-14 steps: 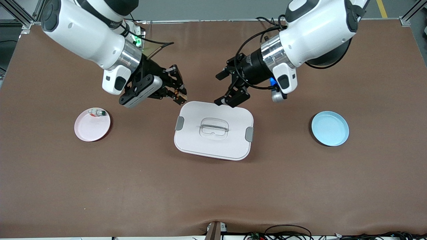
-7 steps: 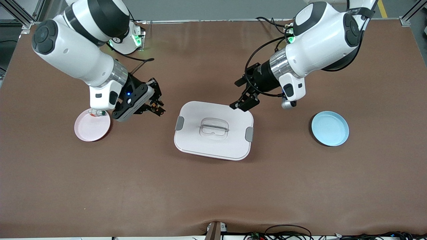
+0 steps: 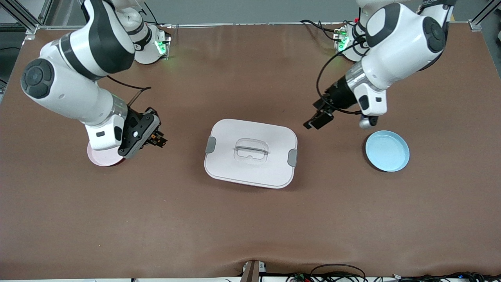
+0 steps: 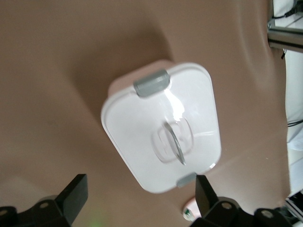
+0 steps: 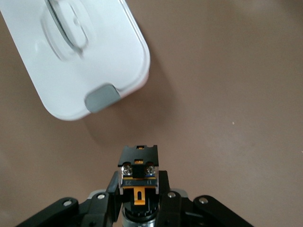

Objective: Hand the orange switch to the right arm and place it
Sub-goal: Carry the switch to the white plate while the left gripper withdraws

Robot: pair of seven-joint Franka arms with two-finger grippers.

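The orange switch, a tiny black block with an orange face and two screws, sits between the fingers of my right gripper, which is shut on it. In the front view the right gripper hangs over the table just beside the pink plate, between that plate and the white box. The right arm's wrist covers most of the plate. My left gripper is open and holds nothing. It hangs over bare table between the box and the blue plate. Its fingers stand wide apart.
The white lidded box with grey clips and a clear handle stands mid-table. A small white piece with a green end lies on the pink plate. The blue plate lies toward the left arm's end of the table.
My right gripper has carried the switch from the box's edge over to the pink plate. My left gripper has drawn back from the box toward the blue plate, still open.
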